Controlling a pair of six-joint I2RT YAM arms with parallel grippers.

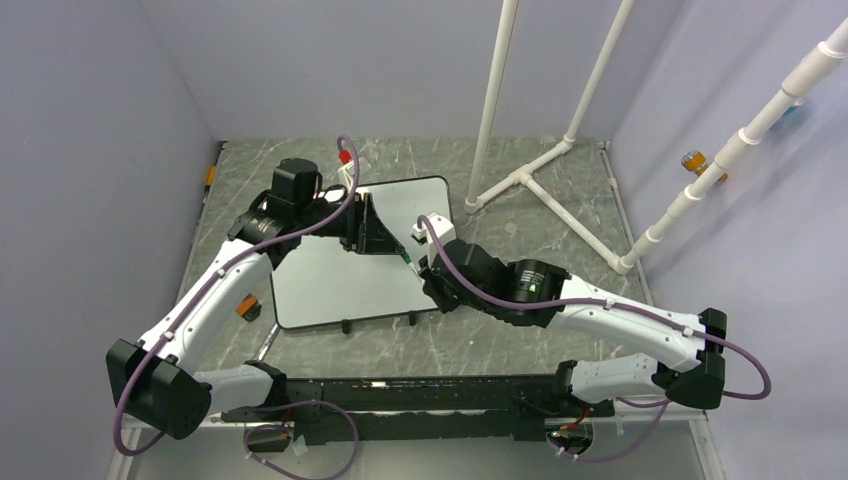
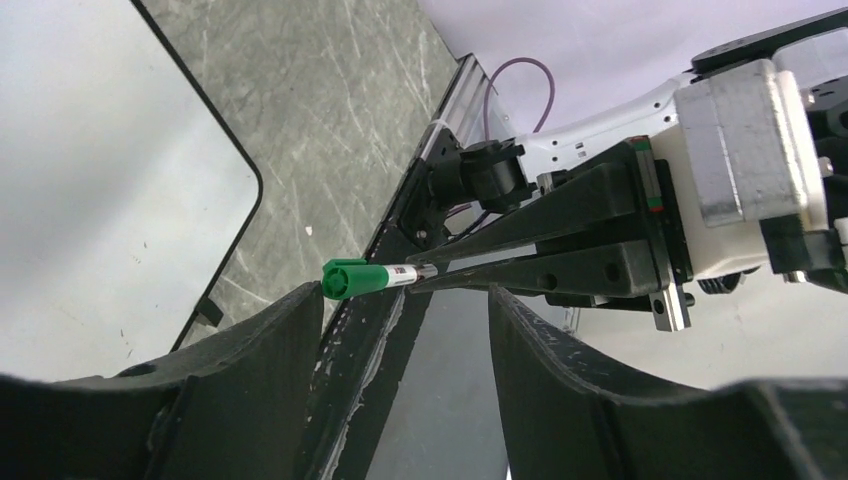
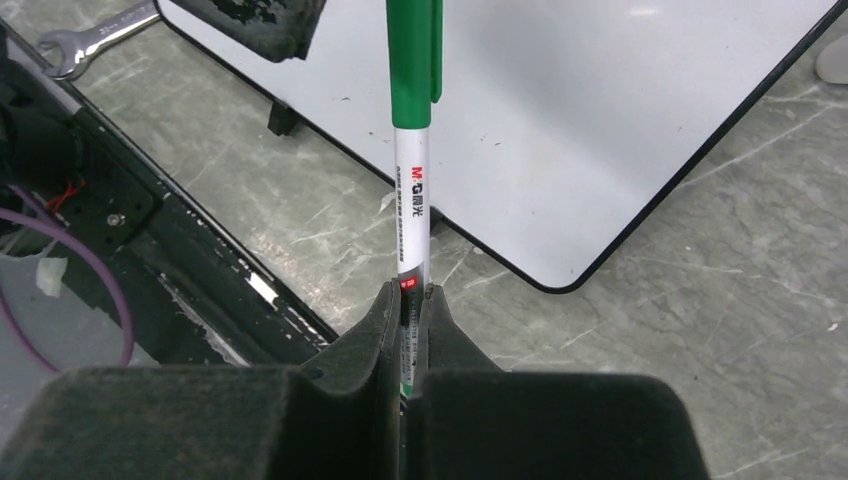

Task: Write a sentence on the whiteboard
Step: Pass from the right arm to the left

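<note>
The right gripper (image 3: 412, 300) pinches the white barrel of a green-capped marker (image 3: 412, 190), jaws tight on it. The left gripper (image 2: 407, 300) gapes wide beside the cap. Beneath them the whiteboard (image 1: 330, 285) lies flat, left of centre on the desk (image 1: 520, 345).

The flat rectangular whiteboard (image 1: 330, 285) is plain white with a thin black rim. Under it, the stone-look tabletop (image 1: 450, 345) is grey-green, marbled with pale, irregular veins. The slim plastic marker pen (image 3: 413, 200) has a green cap and clip over a white barrel, which is printed in black with a small red mark low down. The right arm's fingers (image 3: 375, 340) are matt black. Both robot arms (image 1: 200, 305) are white with black joints, and their cables (image 1: 115, 410) are purple.
</note>
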